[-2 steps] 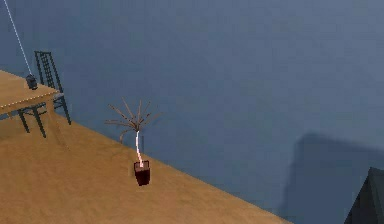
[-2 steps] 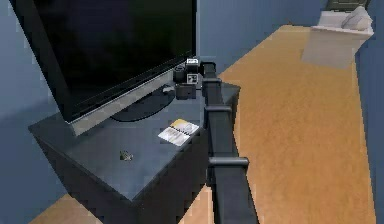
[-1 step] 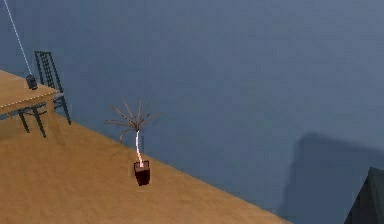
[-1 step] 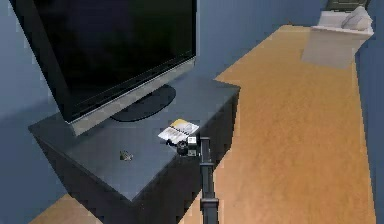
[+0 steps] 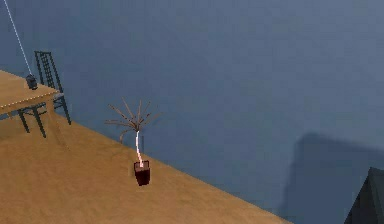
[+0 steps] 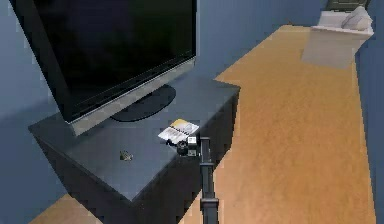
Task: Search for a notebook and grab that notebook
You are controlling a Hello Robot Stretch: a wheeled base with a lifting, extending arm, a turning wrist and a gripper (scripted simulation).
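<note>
Notebook point(image 6: 178, 129), flat, white and yellow, lies on the dark grey TV stand point(image 6: 95, 150) just beyond the black claw point(image 6: 186, 146); whether the claw grasps anything, I cannot tell

Claw point(image 6: 183, 146), far end indistinct

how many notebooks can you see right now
1: a flat white-and-yellow notebook lies on the dark TV stand, in front of the TV, close to the gripper. Others could be hidden behind the TV.
</note>
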